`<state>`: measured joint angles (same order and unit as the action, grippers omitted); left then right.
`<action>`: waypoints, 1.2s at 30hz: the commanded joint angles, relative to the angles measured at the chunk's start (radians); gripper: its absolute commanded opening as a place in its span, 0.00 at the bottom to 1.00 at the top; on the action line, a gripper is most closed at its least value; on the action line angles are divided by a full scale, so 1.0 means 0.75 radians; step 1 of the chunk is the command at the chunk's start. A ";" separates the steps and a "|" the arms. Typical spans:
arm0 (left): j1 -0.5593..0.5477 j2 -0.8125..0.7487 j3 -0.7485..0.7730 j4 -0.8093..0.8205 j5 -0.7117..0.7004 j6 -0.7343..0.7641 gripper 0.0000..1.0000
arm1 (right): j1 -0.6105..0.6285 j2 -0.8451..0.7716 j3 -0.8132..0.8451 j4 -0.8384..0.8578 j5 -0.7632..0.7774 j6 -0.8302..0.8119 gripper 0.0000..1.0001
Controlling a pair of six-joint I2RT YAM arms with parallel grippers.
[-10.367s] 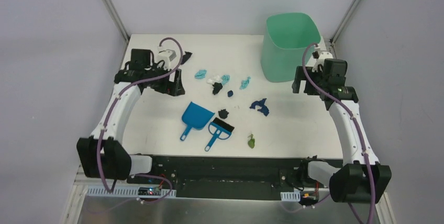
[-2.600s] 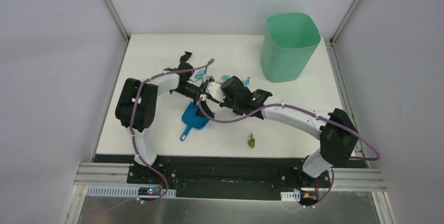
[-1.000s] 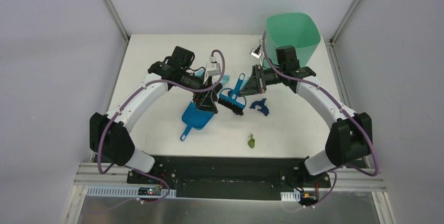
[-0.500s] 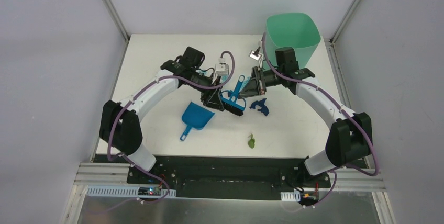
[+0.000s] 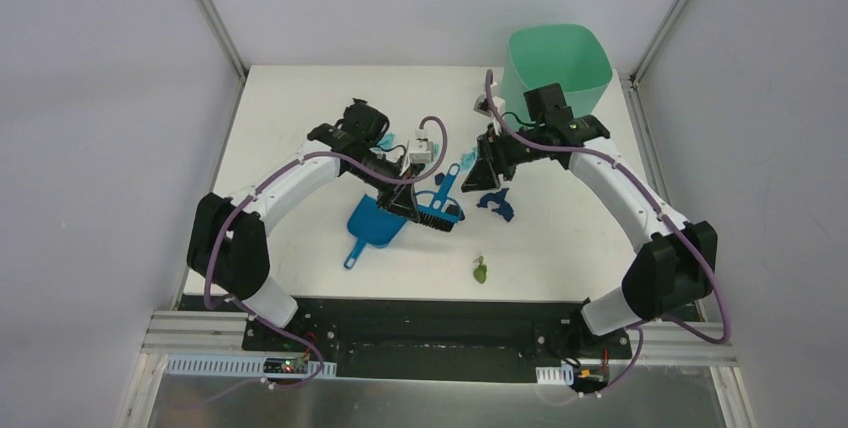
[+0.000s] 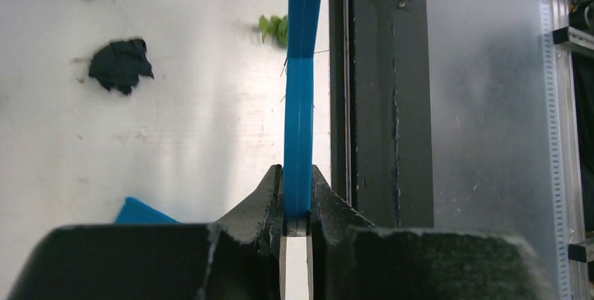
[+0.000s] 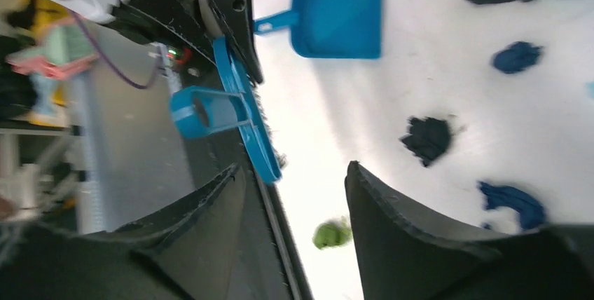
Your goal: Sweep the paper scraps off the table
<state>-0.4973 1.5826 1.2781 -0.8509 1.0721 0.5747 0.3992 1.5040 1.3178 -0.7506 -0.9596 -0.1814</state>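
Closest to the front edge of the table there's one green scrap sitting on its own. The paper scraps are all out on the tabletop, none in the dustpan as far as I can see. The dustpan lies flat a bit further in, handle toward the arms and mouth facing the mess, I'd guess so stuff can get pushed straight in.

Just beside its mouth, the left gripper is clamped tight on the brush, bristles down. That looks like the setup for a sweep. A black scrap sits off to one side of it.

Past that, the right gripper hangs with its fingers spread and nothing between them, near the dark blue scrap. The teal bits are mostly hidden behind the left arm, so they're hard to count. A green bin stands at the far right corner.
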 commanded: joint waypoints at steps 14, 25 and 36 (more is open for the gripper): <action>-0.086 -0.024 -0.043 -0.117 -0.037 0.164 0.00 | 0.124 -0.012 0.179 -0.301 0.034 -0.472 0.64; -0.088 0.027 0.008 -0.138 0.065 0.098 0.00 | 0.124 0.008 0.142 -0.114 -0.093 -0.286 0.62; -0.088 0.049 0.024 -0.157 0.077 0.099 0.00 | 0.134 0.028 0.141 -0.098 -0.044 -0.227 0.44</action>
<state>-0.5571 1.6180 1.2533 -0.9653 1.0767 0.6407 0.4938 1.5162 1.4117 -0.8497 -0.9813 -0.3565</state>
